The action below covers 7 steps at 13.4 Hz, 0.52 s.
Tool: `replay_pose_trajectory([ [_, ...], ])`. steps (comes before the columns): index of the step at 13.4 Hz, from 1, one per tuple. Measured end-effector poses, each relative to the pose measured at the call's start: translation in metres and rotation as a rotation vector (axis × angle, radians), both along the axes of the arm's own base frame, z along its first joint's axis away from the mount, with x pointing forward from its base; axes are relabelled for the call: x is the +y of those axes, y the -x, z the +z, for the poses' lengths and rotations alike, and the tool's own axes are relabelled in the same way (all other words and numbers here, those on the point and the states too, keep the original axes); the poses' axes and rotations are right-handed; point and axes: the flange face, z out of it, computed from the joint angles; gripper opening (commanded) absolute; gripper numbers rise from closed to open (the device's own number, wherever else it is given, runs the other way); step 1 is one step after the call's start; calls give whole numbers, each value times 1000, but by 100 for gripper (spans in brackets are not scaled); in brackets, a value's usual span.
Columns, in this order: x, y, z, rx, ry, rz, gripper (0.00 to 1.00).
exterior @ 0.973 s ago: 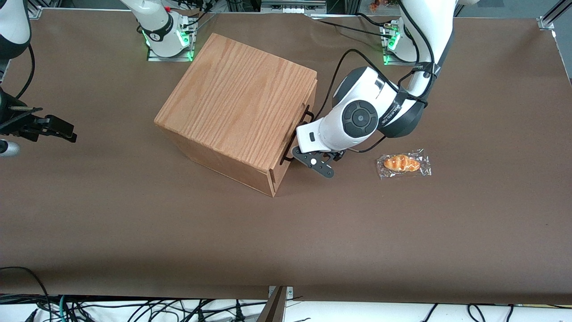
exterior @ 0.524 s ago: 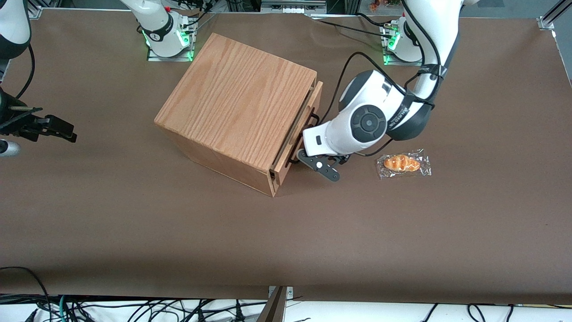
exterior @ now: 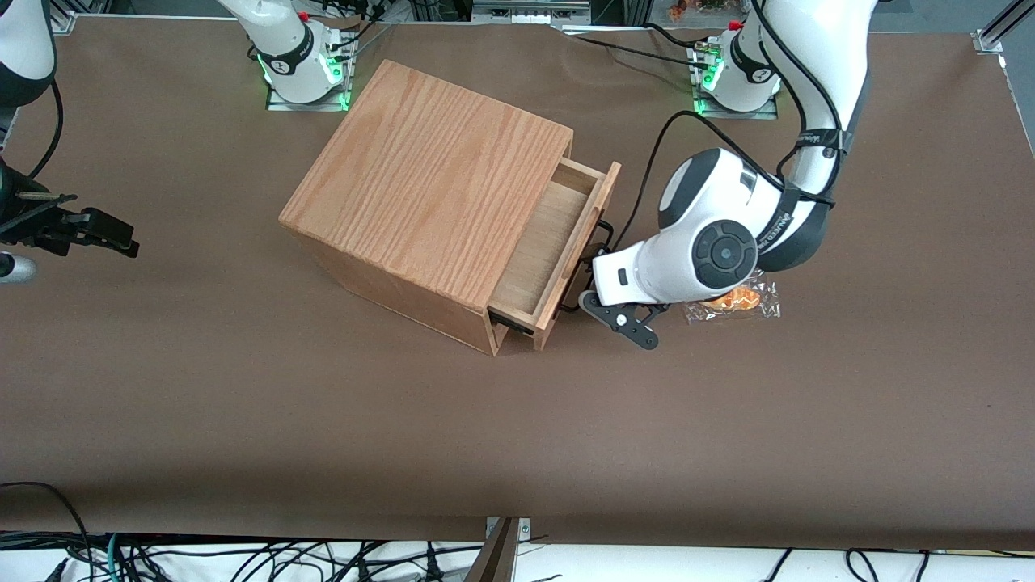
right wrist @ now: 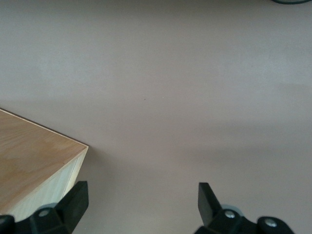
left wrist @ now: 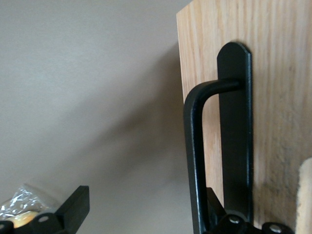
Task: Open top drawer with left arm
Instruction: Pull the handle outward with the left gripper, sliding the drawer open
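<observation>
The top drawer [exterior: 558, 242] stands partly pulled out of the wooden cabinet [exterior: 428, 190], its pale inner floor showing between the cabinet's edge and the drawer's front panel. The gripper [exterior: 594, 293] of the left arm [exterior: 720, 250] sits right at that front panel, at the black bar handle [left wrist: 214, 146]. In the wrist view one finger [left wrist: 73, 209] hangs free out over the brown table [exterior: 517, 436], well apart from the other finger [left wrist: 229, 222], which sits tucked in at the handle bar against the wood; so the fingers are spread wide, hooked on the handle rather than pinching it. A wrapped bread roll [exterior: 740, 301] lies on the table just beside the gripper, away from the drawer, partly hidden under the arm's round wrist joint. The cabinet stands askew on the table, with the drawer front turned toward the gripper
</observation>
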Motion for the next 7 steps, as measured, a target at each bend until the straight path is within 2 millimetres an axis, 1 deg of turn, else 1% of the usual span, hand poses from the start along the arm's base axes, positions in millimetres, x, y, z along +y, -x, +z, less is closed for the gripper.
replay_pose_trajectory([
  [4, 19, -8, -1, 4, -1, 7, 100],
  [7, 22, -9, -1, 8, 0, 7, 100],
])
